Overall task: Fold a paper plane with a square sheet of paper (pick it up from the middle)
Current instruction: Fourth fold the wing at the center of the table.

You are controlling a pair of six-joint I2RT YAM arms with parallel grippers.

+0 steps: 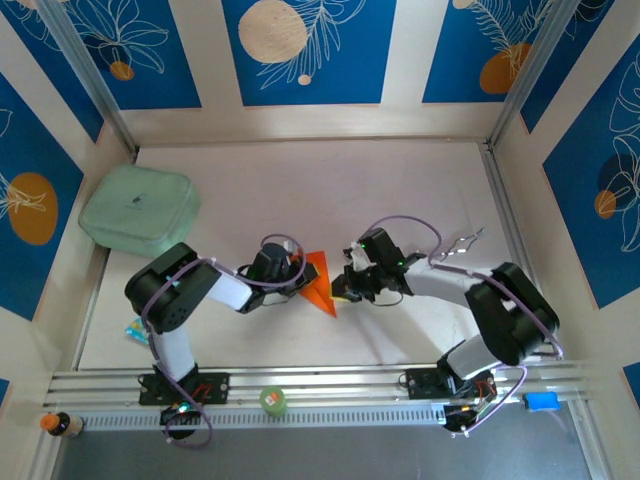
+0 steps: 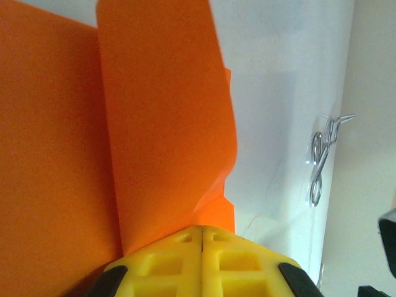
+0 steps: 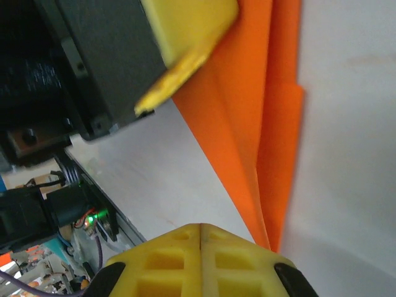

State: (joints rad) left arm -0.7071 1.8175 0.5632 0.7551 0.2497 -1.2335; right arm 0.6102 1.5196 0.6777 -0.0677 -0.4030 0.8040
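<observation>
- While the left gripper [image 1: 299, 276] is pinching the orange sheet of paper [image 1: 320, 285] between closed jaws, a mid-fold step appears to be running; the sheet is looking like a creased, pointed wedge, not yet a narrow dart.
- Right gripper [image 3: 201, 244] is pressing its jaws together at the wedge's tip; whether any paper is caught there cannot be told.
- Sheet is lying at the middle of the table [image 1: 300, 190], between the two grippers; its layered flaps are overlapping, one edge curling upward.
- Next move is probably calling for a firm press along the long crease, keeping the layers aligned.
</observation>
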